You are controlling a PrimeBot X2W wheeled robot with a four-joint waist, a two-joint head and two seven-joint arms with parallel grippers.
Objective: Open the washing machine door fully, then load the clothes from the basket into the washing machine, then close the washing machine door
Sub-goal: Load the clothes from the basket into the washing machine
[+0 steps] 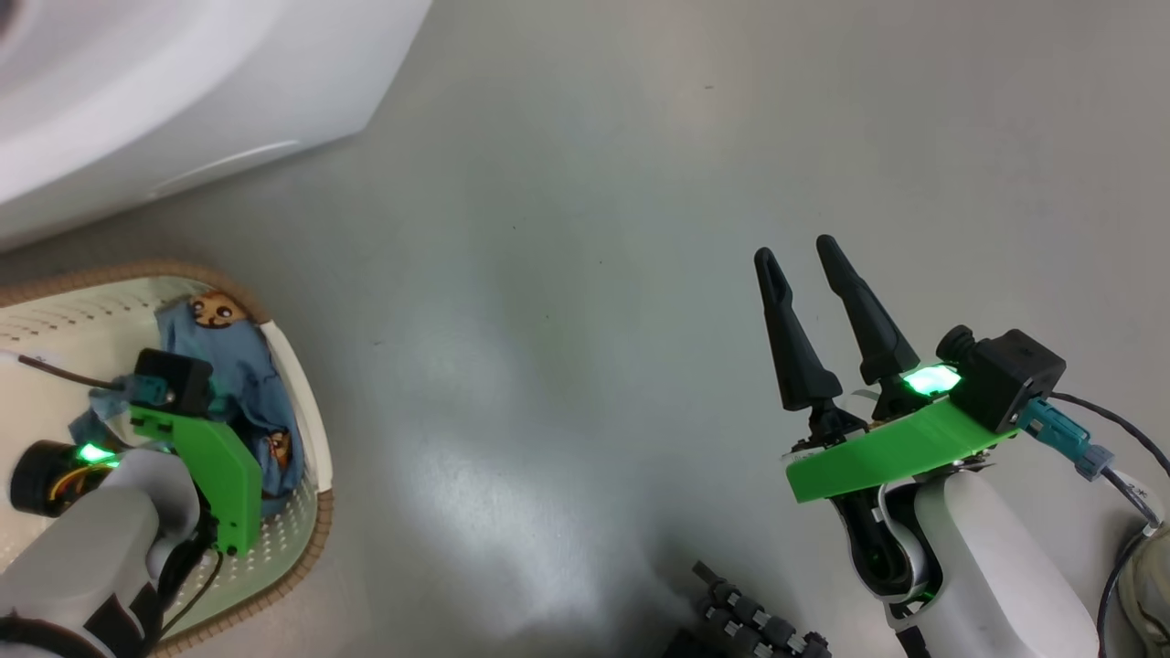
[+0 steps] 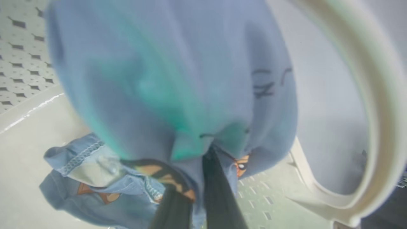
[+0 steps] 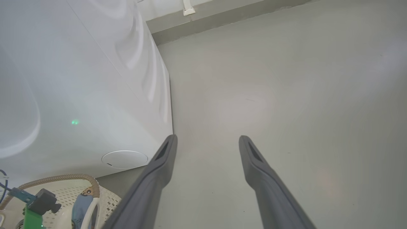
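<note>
The cream perforated basket (image 1: 306, 512) with its brown woven rim stands on the floor at the lower left, below the white washing machine (image 1: 137, 91). Light-blue clothes (image 1: 242, 375) with bear faces lie inside it. My left arm reaches down into the basket. In the left wrist view my left gripper (image 2: 197, 178) is shut on a bunch of the blue clothes (image 2: 178, 79), which bulges over the fingers. Another blue garment (image 2: 89, 178) lies on the basket's bottom (image 2: 19, 47). My right gripper (image 1: 797, 251) hovers open and empty over bare floor. The washing machine door is out of view.
Grey floor (image 1: 567, 274) spreads between basket and right arm. The washer's side (image 3: 79, 79) has a round cap (image 3: 124, 159) low down, just above the basket (image 3: 63, 181). Black rollers of my base (image 1: 749, 621) sit at the bottom edge. A skirting (image 3: 222, 19) runs behind.
</note>
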